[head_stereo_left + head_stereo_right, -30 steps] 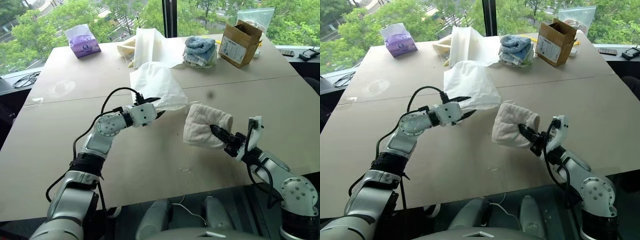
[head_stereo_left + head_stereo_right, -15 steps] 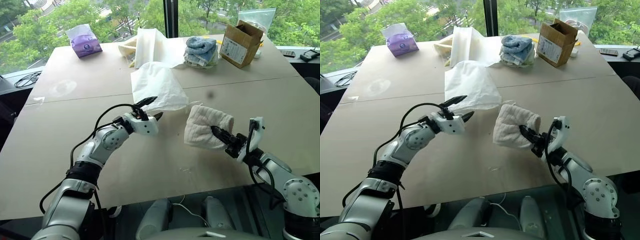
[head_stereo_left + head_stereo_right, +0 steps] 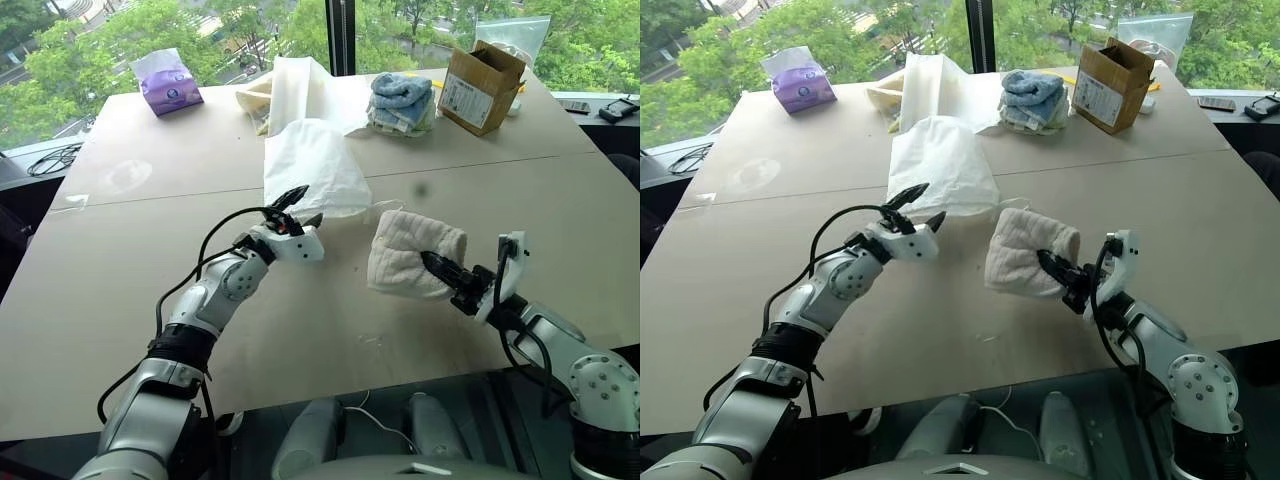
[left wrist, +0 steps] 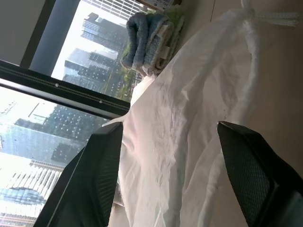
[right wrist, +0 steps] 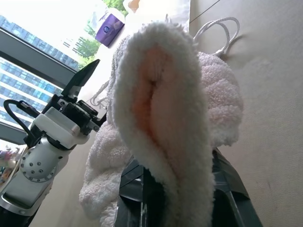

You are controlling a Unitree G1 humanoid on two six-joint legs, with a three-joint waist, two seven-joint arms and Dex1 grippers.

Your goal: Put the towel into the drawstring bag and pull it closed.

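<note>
Presently the drawstring bag (image 3: 312, 168) lies flat on the tan table (image 3: 120, 290) and serves as the reference point for this record. Its near edge, the end with the mouth, faces the robot, and a thin white cord (image 5: 221, 29) trails from that edge onto the table surface towards the towel.

The left gripper (image 3: 303, 205) sits at the near edge of the bag, its two black fingers parted with the crinkled white fabric showing in the gap between them in the left wrist view. The fingers are spread and clamp nothing; whether either fingertip touches the fabric cannot be told.

The towel (image 3: 412, 252) is just to the right of the bag's near edge, close to the robot. It is lifted clear of the table and hangs folded over the right gripper (image 3: 440, 268), whose fingers are pinched tight on its lower fold. The right wrist view confirms the ribbed off-white cloth clamped between both fingers.

Beyond the far end of the bag lie cream and white cloth sheets (image 3: 295, 88). Further right of those rests a stack of blue-and-white towels (image 3: 401, 100), then an open cardboard box (image 3: 480, 85). Far left of the bag stands a purple tissue pack (image 3: 166, 82).
</note>
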